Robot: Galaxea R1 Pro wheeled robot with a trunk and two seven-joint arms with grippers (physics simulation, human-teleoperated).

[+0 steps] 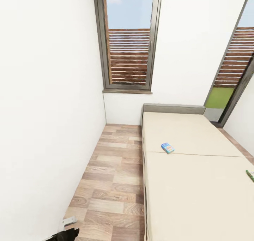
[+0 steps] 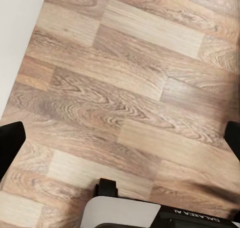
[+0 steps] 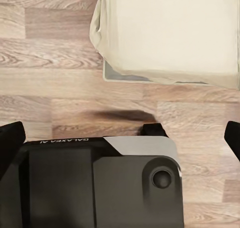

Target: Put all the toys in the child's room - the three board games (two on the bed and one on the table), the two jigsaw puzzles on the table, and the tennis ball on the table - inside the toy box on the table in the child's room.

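A blue board game (image 1: pixel 168 148) lies flat near the middle of the beige bed (image 1: pixel 197 184). A second, green-edged board game (image 1: pixel 250 175) pokes in at the bed's right edge, mostly cut off by the picture. The bed's mattress corner (image 3: pixel 170 33) appears in the right wrist view. My left gripper (image 2: pixel 120 138) hangs open over bare wood floor, its dark fingertips (image 2: pixel 10 143) far apart. The right gripper (image 3: pixel 120 138) is open too, with nothing between its fingers (image 3: pixel 10 143), above my own base (image 3: pixel 100 188). The table, toy box, jigsaw puzzles and tennis ball are out of view.
A strip of wood plank floor (image 1: pixel 113 170) runs between the white left wall (image 1: pixel 46 110) and the bed. Two tall dark-framed windows (image 1: pixel 128 40) stand in the far wall behind a low grey headboard (image 1: pixel 173 109). Part of my left arm (image 1: pixel 67 228) shows at the lower left.
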